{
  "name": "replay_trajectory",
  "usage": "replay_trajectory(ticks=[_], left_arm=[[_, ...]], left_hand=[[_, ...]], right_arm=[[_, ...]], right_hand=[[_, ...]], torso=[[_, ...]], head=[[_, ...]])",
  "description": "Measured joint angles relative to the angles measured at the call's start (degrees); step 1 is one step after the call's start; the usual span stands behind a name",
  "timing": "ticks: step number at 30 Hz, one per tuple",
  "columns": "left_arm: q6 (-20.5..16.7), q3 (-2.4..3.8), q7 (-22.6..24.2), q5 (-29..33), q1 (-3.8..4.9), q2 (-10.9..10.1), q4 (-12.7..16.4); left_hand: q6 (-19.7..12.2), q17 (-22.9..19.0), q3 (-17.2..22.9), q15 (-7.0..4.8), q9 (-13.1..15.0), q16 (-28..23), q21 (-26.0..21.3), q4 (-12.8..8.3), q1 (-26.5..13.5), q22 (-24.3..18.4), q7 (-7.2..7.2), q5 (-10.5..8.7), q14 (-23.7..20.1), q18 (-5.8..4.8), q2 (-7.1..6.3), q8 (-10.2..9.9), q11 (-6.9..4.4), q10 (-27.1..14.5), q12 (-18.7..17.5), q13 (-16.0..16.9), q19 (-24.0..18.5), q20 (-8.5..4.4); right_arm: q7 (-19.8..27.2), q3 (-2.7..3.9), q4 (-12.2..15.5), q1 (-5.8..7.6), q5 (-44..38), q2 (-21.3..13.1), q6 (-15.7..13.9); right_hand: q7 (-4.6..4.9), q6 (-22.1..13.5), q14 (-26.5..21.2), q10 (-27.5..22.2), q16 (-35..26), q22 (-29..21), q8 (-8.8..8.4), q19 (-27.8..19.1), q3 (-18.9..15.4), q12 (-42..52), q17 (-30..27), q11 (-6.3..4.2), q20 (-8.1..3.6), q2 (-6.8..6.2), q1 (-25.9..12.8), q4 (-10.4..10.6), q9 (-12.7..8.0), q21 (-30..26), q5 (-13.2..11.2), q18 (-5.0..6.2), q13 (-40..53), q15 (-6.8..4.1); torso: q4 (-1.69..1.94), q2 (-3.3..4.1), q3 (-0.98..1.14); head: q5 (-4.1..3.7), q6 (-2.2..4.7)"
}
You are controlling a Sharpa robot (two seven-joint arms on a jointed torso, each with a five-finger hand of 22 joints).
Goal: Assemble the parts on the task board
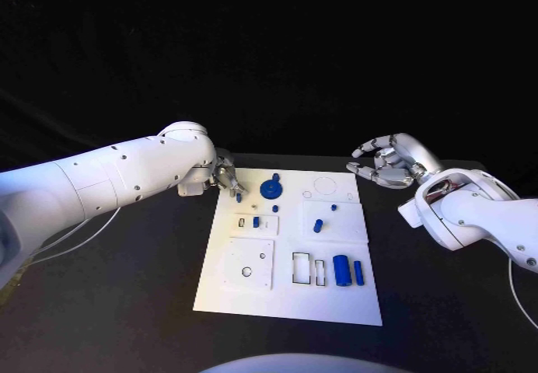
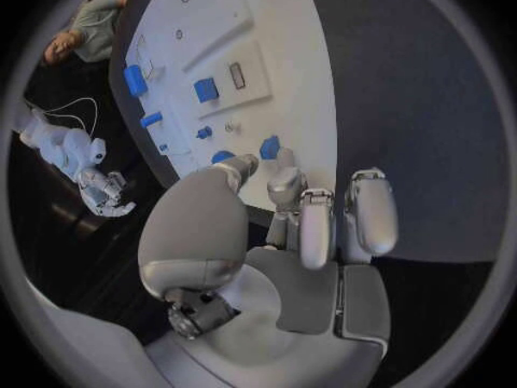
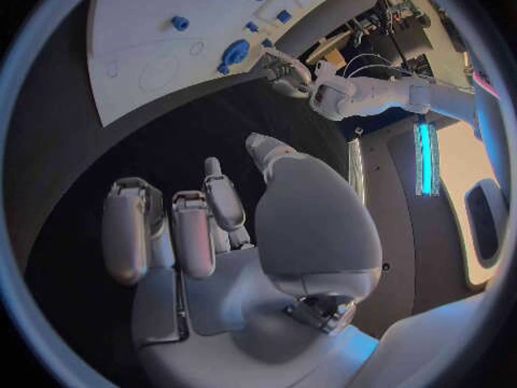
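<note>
Silver left hand (image 1: pixel 225 179) reaches the task board (image 1: pixel 288 299), fingertips at a small blue part (image 2: pixel 270 147), holding nothing; right hand (image 1: pixel 387 161) waits open-fingered, empty.

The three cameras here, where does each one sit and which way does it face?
Head view: on the robot's head, looking down at the white rectangular task board; both white arms show.
Left wrist view: behind the left robot hand, facing the board's edge.
Right wrist view: behind the right robot hand, facing the board across black table.
All share the round blue gear-shaped part.
</note>
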Motion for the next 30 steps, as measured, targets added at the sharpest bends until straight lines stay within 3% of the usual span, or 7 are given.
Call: replay_trajectory(ticks=[4,20,24,27,30], left_arm=[[0.0,0.0,0.0,0.1,-0.05,0.1,-0.2],[0.3,-0.2,0.0,1.8,-0.41,0.5,-0.7],[0.4,-0.21,0.0,2.1,-0.41,0.5,-0.8],[0.3,-0.21,0.0,2.4,-0.41,0.5,-0.8],[0.2,-0.21,0.0,2.9,-0.41,0.3,-0.7]], left_hand=[[0.0,0.0,0.3,0.0,-0.1,0.0,0.0,0.0,0.9,0.0,0.0,0.0,0.0,0.0,0.51,-0.3,0.0,0.0,0.0,-0.1,0.0,0.0],[0.2,0.0,0.4,0.0,-0.1,0.0,0.0,0.0,1.6,0.2,-0.2,0.0,0.0,0.0,0.5,-0.3,0.0,0.0,0.0,0.0,0.0,-0.02],[0.2,0.0,2.7,0.0,-0.2,0.0,0.0,-1.0,5.5,0.3,-0.2,0.16,0.0,0.0,2.06,-0.7,-0.29,-0.3,0.0,-0.1,0.0,-0.02],[-0.1,0.0,7.4,0.0,-0.5,0.0,0.0,-3.9,9.9,0.5,0.15,0.14,0.0,0.0,2.48,-1.2,-0.29,-0.3,-0.2,-0.2,0.0,-0.02],[-0.3,0.0,9.3,0.01,-0.3,0.0,0.0,-2.0,11.3,0.8,0.37,-0.03,0.0,0.0,2.09,-0.3,-0.28,-0.3,-0.2,-0.3,0.2,0.11]], right_arm=[[0.0,0.0,0.0,0.0,0.0,0.0,0.0],[0.0,0.0,0.0,0.0,0.0,0.1,0.0],[0.0,0.0,0.0,0.0,0.0,0.1,0.0],[0.0,0.0,0.0,0.0,0.0,0.1,0.0],[0.0,0.0,0.0,0.0,0.0,0.1,0.0]], right_hand=[[0.0,0.0,0.0,0.0,0.0,0.0,0.0,0.0,0.0,0.0,0.0,0.0,0.0,0.0,0.0,0.0,0.0,0.0,0.0,0.0,0.0,0.0],[0.0,0.0,0.0,0.0,0.0,0.0,0.0,0.0,0.0,0.0,0.0,0.0,0.0,0.0,0.0,0.0,0.0,0.0,0.3,0.0,0.0,0.0],[0.0,0.0,0.0,0.0,0.0,0.0,0.0,0.0,-0.2,0.0,0.0,0.0,0.0,0.0,0.0,0.2,0.0,0.0,0.3,0.0,0.0,0.0],[0.0,0.0,0.0,0.0,0.0,0.0,0.0,0.0,-0.2,0.0,0.0,0.0,0.0,0.0,0.0,0.2,0.0,0.0,0.3,0.0,0.0,0.0],[0.0,0.0,0.0,0.0,0.0,0.0,0.0,0.0,-0.2,0.0,0.0,0.0,0.0,0.0,0.0,0.2,0.0,0.0,0.3,0.0,0.0,0.0]], torso=[[-0.01,0.0,-0.01],[0.01,0.03,0.02],[0.03,0.02,0.02],[0.02,0.0,0.02],[0.01,-0.01,0.03]], head=[[0.02,-0.05],[-0.12,-0.29],[-0.09,-0.33],[-0.06,-0.37],[-0.05,-0.42]])
